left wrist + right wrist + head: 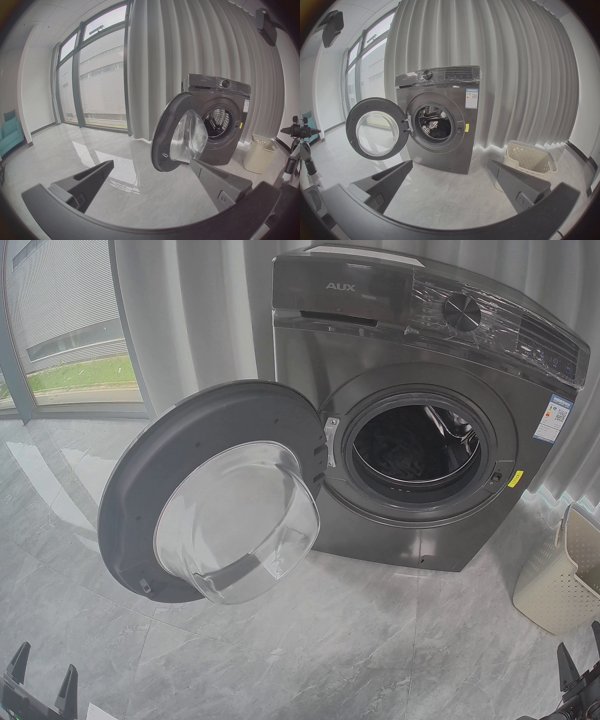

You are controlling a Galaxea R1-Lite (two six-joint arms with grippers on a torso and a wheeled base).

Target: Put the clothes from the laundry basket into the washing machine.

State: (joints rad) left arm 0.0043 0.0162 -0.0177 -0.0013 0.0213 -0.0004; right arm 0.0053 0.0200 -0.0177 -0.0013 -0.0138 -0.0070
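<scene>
Clothes: a dark heap (439, 132) lies low inside the drum (415, 449) of the washing machine (350, 359). No garment shows on the floor (350, 627) or in either arm's jaws.
Laundry basket: the cream laundry basket (532, 159) stands on the floor just right of the machine, close to the floor's far edge by the curtain (200, 315). The inner wall that shows is bare, but the bottom is hidden behind the near rim.
Done, as I judge it: loading looks finished or nearly so, with the clothes in the drum and nothing showing in the basket.
Left to do: check the basket's bottom for any last piece. The task does not ask for the door to be closed.
Left jaws: apart, holding nothing, low over the floor's near left part, well apart from the machine.
Right jaws: apart, holding nothing, low at the floor's near right, nearer the basket than the drum.
In the way: the door (187, 446) is swung wide to the left, its glass bowl (237, 521) bulging toward the robot. It stands between the left arm and the drum. The right arm's path to the basket and the drum looks open.
Around: a tall window (69, 334) at the far left and a teal chair (11, 128) at the room's side.
</scene>
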